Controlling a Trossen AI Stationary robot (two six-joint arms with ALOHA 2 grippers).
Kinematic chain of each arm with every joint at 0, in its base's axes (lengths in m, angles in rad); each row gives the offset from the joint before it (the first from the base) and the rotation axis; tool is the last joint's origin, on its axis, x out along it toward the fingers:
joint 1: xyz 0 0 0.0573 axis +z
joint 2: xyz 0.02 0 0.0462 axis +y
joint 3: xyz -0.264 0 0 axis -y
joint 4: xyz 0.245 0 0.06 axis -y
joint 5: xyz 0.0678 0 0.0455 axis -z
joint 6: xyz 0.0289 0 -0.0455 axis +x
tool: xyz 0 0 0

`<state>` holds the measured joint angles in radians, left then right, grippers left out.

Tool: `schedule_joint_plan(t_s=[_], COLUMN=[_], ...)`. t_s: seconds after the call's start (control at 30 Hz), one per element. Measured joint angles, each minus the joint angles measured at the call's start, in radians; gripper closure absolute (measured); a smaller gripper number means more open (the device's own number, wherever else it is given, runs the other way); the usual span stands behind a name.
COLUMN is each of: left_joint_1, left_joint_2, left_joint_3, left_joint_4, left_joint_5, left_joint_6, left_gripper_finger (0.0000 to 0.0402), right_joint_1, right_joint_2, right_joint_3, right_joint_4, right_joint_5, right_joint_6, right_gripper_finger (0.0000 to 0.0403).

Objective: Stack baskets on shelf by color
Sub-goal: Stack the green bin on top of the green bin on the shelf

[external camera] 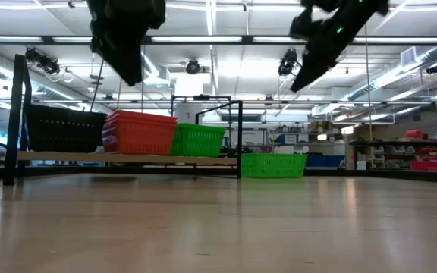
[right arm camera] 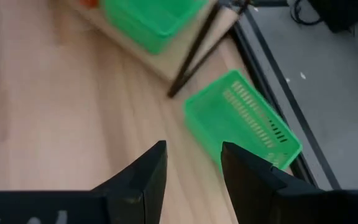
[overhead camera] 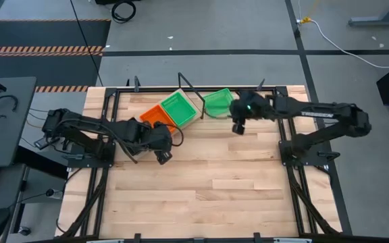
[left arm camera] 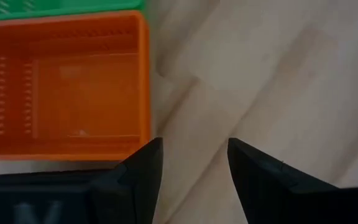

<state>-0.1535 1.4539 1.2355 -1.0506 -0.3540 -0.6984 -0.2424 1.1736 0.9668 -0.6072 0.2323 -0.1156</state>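
No writing can be read on the baskets: an orange basket [overhead camera: 155, 115] and a green basket [overhead camera: 179, 109] sit side by side on the shelf [external camera: 127, 158], with a black basket [external camera: 65, 127] at its far end.

A second green basket [right arm camera: 244, 122] lies on the table [overhead camera: 215, 189] just ahead of the right gripper [right arm camera: 193, 169], beside the shelf's black leg [right arm camera: 194, 53]. Both the right gripper and the left gripper [left arm camera: 193, 163], just beside the orange basket, are partly open and empty.

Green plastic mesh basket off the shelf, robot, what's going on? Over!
Both grippers, left and right, open, empty. Green plastic mesh basket on table beside wooden shelf, not stacked. Shelf's black frame rail stands close by.
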Motion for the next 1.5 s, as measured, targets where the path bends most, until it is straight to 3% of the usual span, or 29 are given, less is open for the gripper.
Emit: schedule_joint_plan(t_s=[0.23,0.5,0.8,1.03,1.23,1.4,1.5], left_joint_1=[0.0,-0.007,-0.014,-0.014,-0.014,-0.022,-0.03], left_joint_2=[-0.002,-0.002,-0.002,-0.002,-0.002,-0.002,-0.002], left_joint_3=[0.001,0.001,0.001,0.001,0.001,0.001,0.001], left_joint_4=[0.238,0.223,0.217,0.214,0.215,0.196,0.182], left_joint_5=[-0.038,-0.039,-0.039,-0.038,-0.038,-0.039,-0.038], left_joint_6=[0.09,0.102,0.117,0.144,0.161,0.16,0.16], left_gripper_finger=[0.0214,0.0214,0.0214,0.0214,0.0215,0.0221,0.0226], right_joint_1=[-0.169,-0.225,-0.249,-0.253,-0.236,-0.23,-0.208], right_joint_2=[0.214,0.455,0.547,0.566,0.551,0.55,0.548], right_joint_3=[0.001,0.09,0.144,0.144,0.144,0.144,0.146], right_joint_4=[0.117,0.088,0.079,-0.007,-0.057,-0.102,-0.196], right_joint_5=[-0.086,-0.103,-0.192,-0.205,-0.147,-0.146,-0.151], right_joint_6=[-0.137,-0.314,-0.404,-0.41,-0.417,-0.41,-0.399], right_gripper_finger=[0.0245,0.0245,0.0245,0.0248,0.0294,0.0382,0.0385])
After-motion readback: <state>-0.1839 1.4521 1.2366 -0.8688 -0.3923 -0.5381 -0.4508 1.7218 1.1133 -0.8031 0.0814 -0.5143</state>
